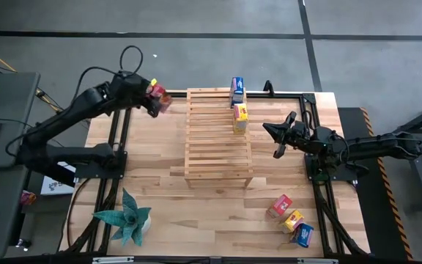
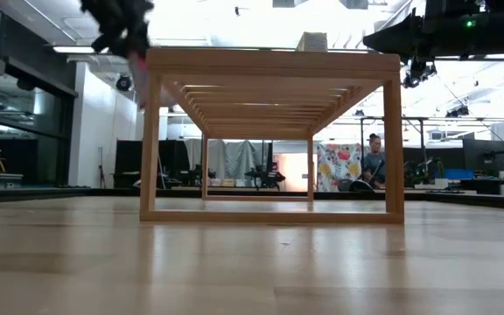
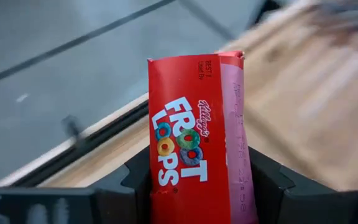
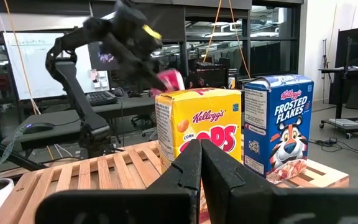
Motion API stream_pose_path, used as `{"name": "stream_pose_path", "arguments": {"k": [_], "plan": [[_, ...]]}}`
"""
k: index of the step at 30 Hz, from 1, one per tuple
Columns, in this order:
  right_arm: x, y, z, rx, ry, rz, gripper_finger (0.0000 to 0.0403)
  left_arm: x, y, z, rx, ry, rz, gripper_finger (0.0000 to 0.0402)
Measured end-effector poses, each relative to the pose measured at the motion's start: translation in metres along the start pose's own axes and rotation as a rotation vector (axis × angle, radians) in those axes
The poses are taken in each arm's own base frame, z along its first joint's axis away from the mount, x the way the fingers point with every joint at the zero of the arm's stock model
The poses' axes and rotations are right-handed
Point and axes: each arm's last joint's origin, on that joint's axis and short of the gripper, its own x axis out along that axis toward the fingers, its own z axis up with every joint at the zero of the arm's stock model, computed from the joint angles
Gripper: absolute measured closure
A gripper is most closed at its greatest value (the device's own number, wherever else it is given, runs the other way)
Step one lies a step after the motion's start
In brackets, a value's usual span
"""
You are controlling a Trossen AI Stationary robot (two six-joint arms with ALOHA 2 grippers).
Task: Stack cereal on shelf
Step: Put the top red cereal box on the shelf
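Robotics lab: workstations, monitors [image 2: 484,154]

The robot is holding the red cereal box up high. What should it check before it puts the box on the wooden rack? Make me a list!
1. Left pincer has the red box squeezed between its fingers: ok.
2. Red box is carried above the table, beside the rack's far left corner: ok.
3. Free slats on the rack for another box: ok, only the blue box and yellow box stand there, at the far right side.
4. Right pincer is shut, empty, and off the rack's right side: ok.
5. Box sits straight in the grip: ok.
6. Three more boxes wait at the near right corner: ok.
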Motion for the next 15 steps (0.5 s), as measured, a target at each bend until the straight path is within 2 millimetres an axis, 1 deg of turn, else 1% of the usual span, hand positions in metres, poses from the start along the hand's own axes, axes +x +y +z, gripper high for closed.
{"name": "stream_pose_path", "arguments": {"k": [3,5,10,12,15], "plan": [[0.000,0.000,0.000,0.003,0.000,0.000,0.0402,-0.015,-0.027,0.003,0.079,-0.024,-0.165,0.0240],[0.000,0.000,0.000,0.002,0.000,0.000,0.0402,-0.021,-0.046,0.003,0.129,-0.039,-0.257,0.0240],[0.000,0.000,0.000,0.002,0.000,0.000,0.0402,-0.032,-0.103,-0.002,0.252,-0.090,-0.470,0.0240],[0.000,0.000,0.000,0.003,0.000,-0.003,0.0402,-0.035,-0.125,-0.001,0.315,-0.095,-0.509,0.0240],[0.000,0.000,0.000,0.023,0.001,-0.008,0.0402,-0.035,-0.158,0.006,0.411,-0.113,-0.492,0.0240]]}}
